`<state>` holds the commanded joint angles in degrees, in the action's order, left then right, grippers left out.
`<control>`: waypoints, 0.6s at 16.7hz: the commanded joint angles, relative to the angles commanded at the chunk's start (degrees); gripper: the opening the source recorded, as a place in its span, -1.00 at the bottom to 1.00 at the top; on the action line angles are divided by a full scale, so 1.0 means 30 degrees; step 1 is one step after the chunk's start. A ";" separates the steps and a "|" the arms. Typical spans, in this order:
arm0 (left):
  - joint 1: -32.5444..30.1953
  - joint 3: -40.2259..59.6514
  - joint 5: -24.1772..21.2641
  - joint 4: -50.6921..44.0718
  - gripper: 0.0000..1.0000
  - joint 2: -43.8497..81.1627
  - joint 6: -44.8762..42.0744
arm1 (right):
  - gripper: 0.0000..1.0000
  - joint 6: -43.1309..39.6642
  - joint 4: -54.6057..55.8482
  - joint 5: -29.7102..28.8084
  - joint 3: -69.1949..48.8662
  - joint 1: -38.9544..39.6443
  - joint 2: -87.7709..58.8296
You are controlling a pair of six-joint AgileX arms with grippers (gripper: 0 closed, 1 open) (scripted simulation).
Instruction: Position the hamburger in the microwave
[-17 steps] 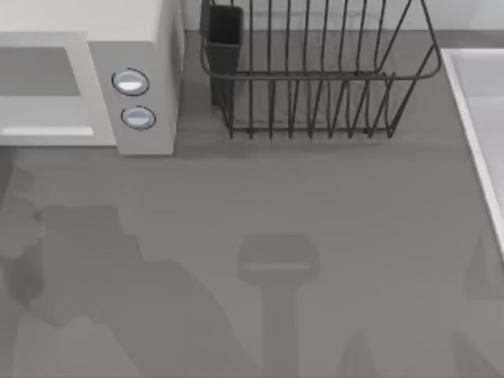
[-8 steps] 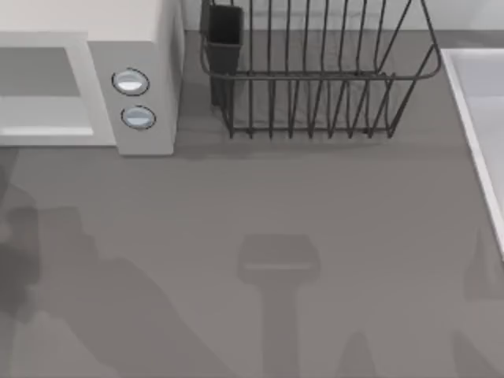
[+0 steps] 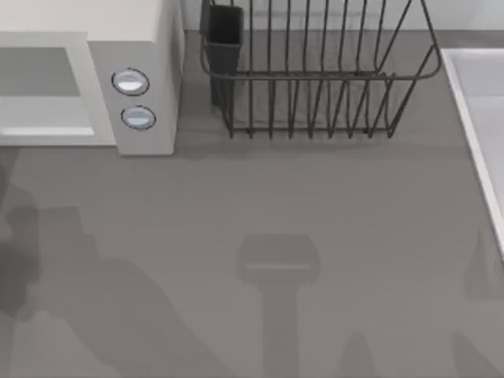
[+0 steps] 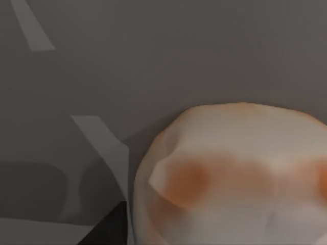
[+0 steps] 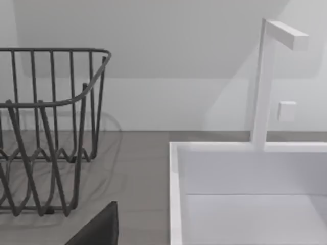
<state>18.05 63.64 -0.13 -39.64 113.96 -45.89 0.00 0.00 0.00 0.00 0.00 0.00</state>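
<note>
Top view has the microwave point(image 3: 87, 79) at the surface's point(image 3: 315, 197) far left, the rack point(image 3: 315, 71) just right of it and a white sink point(image 3: 480, 118) beyond the rack. Left wrist view has the hamburger point(image 4: 230, 178) close up against a grey plane, a dark finger tip point(image 4: 110, 229) beside it; how far the fingers spread, I cannot tell. Right wrist view faces rack point(image 5: 46, 132) and sink point(image 5: 245, 194).

Even, soft light; arm shadows on table point(image 3: 354, 189); hamburger point(image 4: 230, 173) close-up blurry.
</note>
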 joint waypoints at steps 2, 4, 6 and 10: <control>0.0000 0.0000 0.0000 0.0000 0.55 0.0000 0.0000 | 1.00 0.0000 0.0000 0.0000 0.0000 0.0000 0.0000; 0.0000 0.0000 0.0000 0.0000 0.25 0.0000 0.0000 | 1.00 0.0000 0.0000 0.0000 0.0000 0.0000 0.0000; 0.0000 0.0000 0.0000 0.0000 -0.06 0.0000 0.0000 | 1.00 0.0000 0.0000 0.0000 0.0000 0.0000 0.0000; 0.0000 0.0000 0.0000 0.0000 -0.66 0.0000 0.0000 | 1.00 0.0000 0.0000 0.0000 0.0000 0.0000 0.0000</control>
<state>18.05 63.64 -0.13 -39.64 113.96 -45.89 0.00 0.00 0.00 0.00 0.00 0.00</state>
